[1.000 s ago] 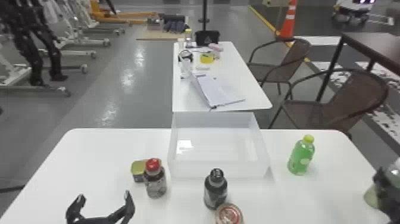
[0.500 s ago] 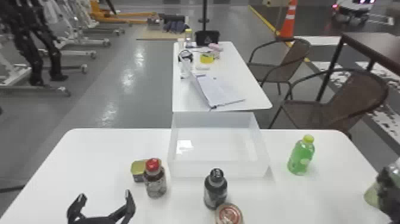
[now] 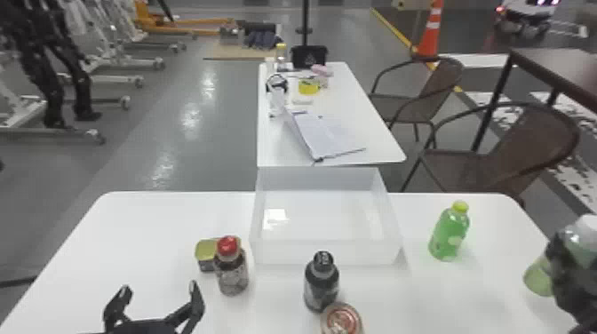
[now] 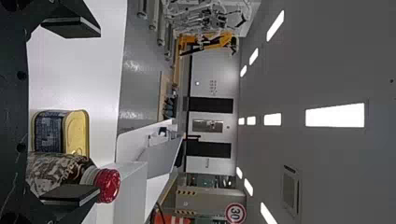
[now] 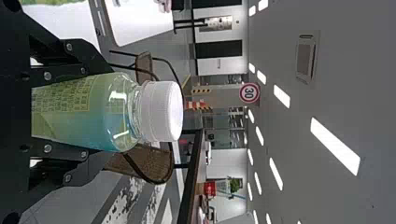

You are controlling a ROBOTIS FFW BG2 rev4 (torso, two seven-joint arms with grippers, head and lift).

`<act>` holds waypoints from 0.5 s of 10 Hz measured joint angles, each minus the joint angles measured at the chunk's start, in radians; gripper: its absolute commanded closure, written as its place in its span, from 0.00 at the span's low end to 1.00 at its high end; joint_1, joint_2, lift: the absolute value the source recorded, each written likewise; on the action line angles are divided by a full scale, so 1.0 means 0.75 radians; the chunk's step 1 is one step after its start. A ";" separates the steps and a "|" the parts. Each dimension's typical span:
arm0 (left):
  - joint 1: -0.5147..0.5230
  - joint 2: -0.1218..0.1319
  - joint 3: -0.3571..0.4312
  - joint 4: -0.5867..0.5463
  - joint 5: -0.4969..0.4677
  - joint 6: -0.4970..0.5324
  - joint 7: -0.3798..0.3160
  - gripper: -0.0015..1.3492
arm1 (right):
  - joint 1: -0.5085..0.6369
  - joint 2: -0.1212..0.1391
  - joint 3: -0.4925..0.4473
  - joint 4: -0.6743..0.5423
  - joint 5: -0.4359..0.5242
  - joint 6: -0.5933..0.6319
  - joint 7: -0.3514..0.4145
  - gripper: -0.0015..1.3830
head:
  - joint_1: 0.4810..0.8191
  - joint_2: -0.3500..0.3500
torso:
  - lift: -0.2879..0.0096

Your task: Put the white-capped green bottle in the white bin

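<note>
Our right gripper (image 3: pixel 566 275) has its fingers pressed around both sides of the green bottle (image 5: pixel 84 112), whose white cap (image 5: pixel 161 111) points up. We hold this bottle upright at the right edge of the white table (image 3: pixel 146 231). Our left gripper (image 3: pixel 157 295) is toward the near left corner, fingers spread wide with tabletop between them.

Beyond the left fingers, a red-capped bottle (image 3: pixel 232 271) stands in front of a small tin (image 3: pixel 205 253), beside the near left corner of the white bin (image 3: pixel 324 252). The bin sits at the middle of the table's far edge. Between it and the near edge we find a dark bottle (image 3: pixel 320 284), with a round-topped can (image 3: pixel 341 317) just beside it on the near side. A green bottle with a yellow-green cap (image 3: pixel 448 235) stands near the far right corner.

Past the far edge are a second white table (image 3: pixel 373 137) and two brown chairs (image 3: pixel 528 146).
</note>
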 measured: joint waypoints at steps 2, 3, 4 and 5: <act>-0.011 0.000 -0.008 0.008 0.006 0.005 0.000 0.09 | -0.019 0.055 0.001 -0.173 -0.040 0.159 0.092 0.70 | 0.20 0.50 | 0.63; -0.019 0.000 -0.012 0.017 0.007 0.002 0.000 0.09 | -0.056 0.077 0.010 -0.196 -0.076 0.191 0.167 0.70 | 0.20 0.50 | 0.63; -0.026 0.000 -0.017 0.027 0.008 -0.007 0.000 0.09 | -0.097 0.084 0.042 -0.197 -0.110 0.195 0.213 0.70 | 0.20 0.50 | 0.63; -0.032 0.000 -0.021 0.035 0.011 -0.011 0.000 0.09 | -0.148 0.085 0.082 -0.173 -0.137 0.185 0.274 0.70 | 0.20 0.50 | 0.63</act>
